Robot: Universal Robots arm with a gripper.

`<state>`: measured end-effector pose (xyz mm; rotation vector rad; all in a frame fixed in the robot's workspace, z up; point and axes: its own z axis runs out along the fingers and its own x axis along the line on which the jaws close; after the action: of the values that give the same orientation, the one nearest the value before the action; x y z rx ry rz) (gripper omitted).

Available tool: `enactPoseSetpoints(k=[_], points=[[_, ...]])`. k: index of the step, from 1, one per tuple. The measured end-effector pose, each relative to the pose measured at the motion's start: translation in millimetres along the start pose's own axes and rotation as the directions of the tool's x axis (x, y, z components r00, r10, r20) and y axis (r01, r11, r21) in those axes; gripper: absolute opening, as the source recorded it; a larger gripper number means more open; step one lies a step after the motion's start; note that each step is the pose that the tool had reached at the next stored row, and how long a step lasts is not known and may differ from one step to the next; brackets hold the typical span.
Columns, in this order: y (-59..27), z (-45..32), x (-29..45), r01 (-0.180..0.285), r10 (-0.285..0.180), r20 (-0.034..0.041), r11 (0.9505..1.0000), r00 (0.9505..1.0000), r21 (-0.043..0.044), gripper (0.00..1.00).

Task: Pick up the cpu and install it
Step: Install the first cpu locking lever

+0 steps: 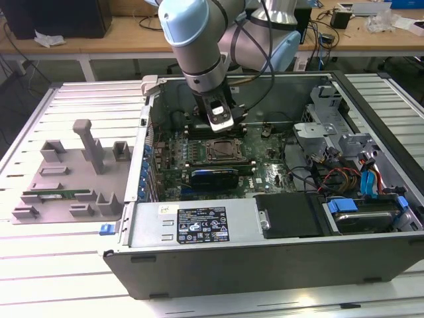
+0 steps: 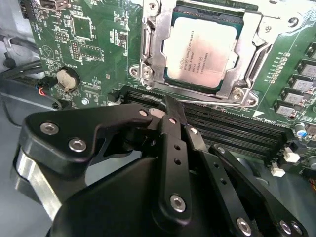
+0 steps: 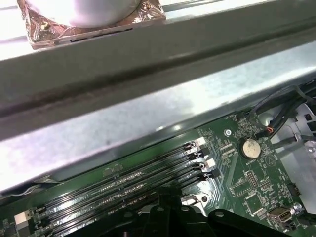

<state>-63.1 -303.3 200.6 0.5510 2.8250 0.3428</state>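
Flat square silver-topped cpu (image 2: 202, 52) already seated in metal-framed socket (image 2: 148, 49). Black tool (image 2: 170, 106) pinched closed, holding nothing, beside memory slots (image 2: 237, 131).

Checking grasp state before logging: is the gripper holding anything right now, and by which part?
Nothing held. The gripper is shut with nothing between its fingertips, above the memory slots. The cpu already sits in the socket.

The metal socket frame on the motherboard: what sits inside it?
The silver-grey square cpu lies flat inside the metal socket frame. The frame's edges overlap its rim, and what lies beneath it is hidden.
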Motion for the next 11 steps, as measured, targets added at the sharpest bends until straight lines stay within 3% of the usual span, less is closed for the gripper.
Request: enactPoseSetpoints(k=[11], points=[[-5.3,4.7,-0.5,0.001,-0.001,0.0014,1.0,1.0,0.0031,0.11]])
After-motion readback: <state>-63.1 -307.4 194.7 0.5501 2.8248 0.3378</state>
